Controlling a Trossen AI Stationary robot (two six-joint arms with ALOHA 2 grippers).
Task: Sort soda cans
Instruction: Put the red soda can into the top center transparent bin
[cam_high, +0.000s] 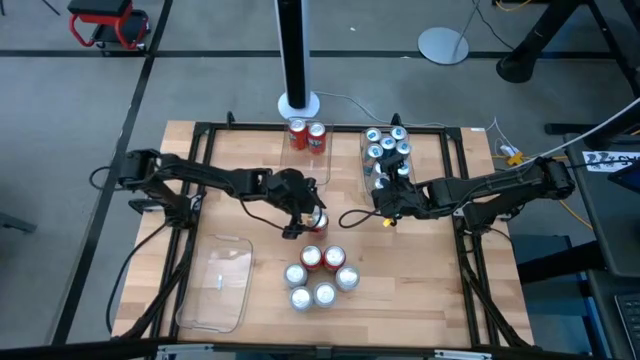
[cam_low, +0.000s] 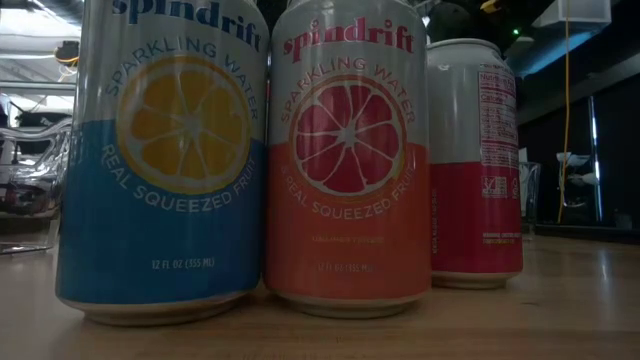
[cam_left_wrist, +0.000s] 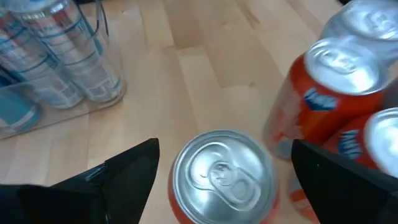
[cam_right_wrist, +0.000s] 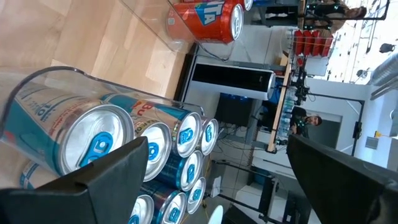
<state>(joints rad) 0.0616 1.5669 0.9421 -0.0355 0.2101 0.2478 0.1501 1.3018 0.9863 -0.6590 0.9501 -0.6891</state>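
High view: the left claw (cam_high: 313, 216) sits at mid-frame over a single red soda can (cam_high: 319, 221), apart from the loose cluster of cans (cam_high: 320, 275) at lower centre. Two red cans (cam_high: 307, 135) stand in a clear tray (cam_high: 322, 168) at upper centre; the blue cans (cam_high: 388, 150) fill the tray to its right, and an empty tray (cam_high: 217, 285) lies at lower left. The right claw (cam_high: 388, 203) hangs over the near part of the blue-can tray, holding nothing.

Low view: a blue lemon Spindrift can (cam_low: 160, 160), a pink grapefruit can (cam_low: 348, 165) and a red-banded can (cam_low: 477, 165) stand upright on the desk (cam_low: 560, 310); no claw shows here.

Left wrist view: the left claw's fingers (cam_left_wrist: 124, 177) stand wide open on either side of the red can's silver top (cam_left_wrist: 222, 177), not yet touching it. Other red cans (cam_left_wrist: 329, 93) crowd close at the right of the frame. To do this grasp well, I judge the claw should drop straight down, keep the can centred between the fingers, and close evenly so the far finger does not nudge those neighbours.

Right wrist view: the right claw's fingers (cam_right_wrist: 112, 180) are spread open, empty, looking at the blue cans' tops (cam_right_wrist: 155, 149) inside their tray.
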